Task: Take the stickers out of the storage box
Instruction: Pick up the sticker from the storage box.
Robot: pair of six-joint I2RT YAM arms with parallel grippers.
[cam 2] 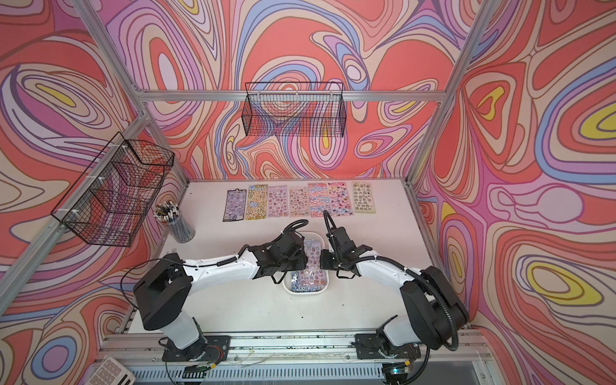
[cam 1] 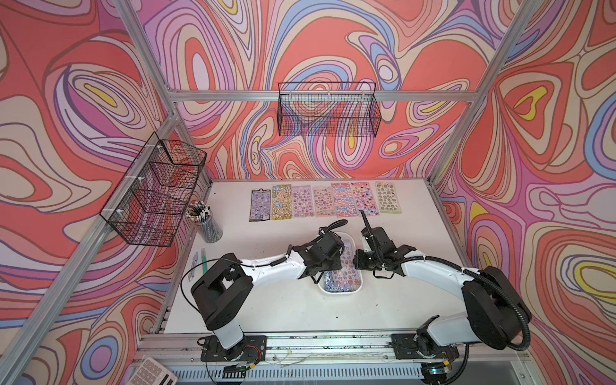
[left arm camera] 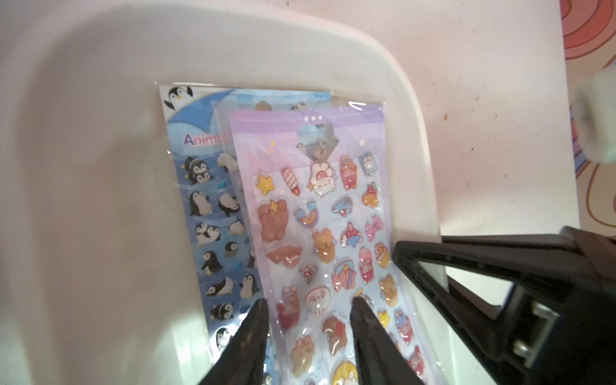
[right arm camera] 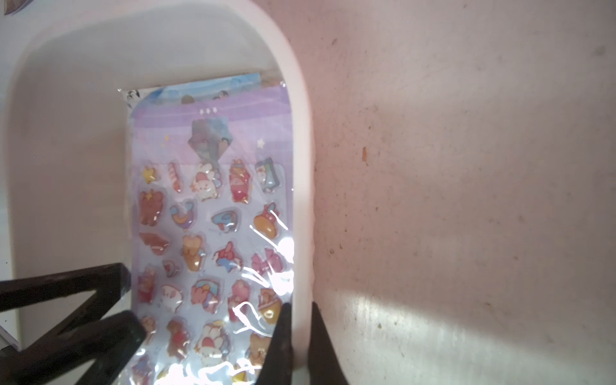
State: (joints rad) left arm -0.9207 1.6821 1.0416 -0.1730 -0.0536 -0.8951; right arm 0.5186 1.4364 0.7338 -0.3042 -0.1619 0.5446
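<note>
In both top views, 7 sticker sheets (cam 1: 325, 201) are lying in a row at the far edge of the tabletop (cam 1: 283, 310); more are sitting in the white box (cam 1: 338, 292) nearer the middle. In the left wrist view, the left fingers (left arm camera: 250, 340) are standing partly apart over the lilac sheet (left arm camera: 333, 213), gripping nothing yet; closing may be dragging the penguin sheet (left arm camera: 206, 206) underneath along. In the right wrist view, the right fingers (right arm camera: 281, 340) are clamping the box wall; slipping there could be letting the box lift.

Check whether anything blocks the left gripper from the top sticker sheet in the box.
Nothing visible. The left gripper, jaws open, sits over the lilac sheet, topmost in the storage box; the right gripper clamps the box's rim.
</note>
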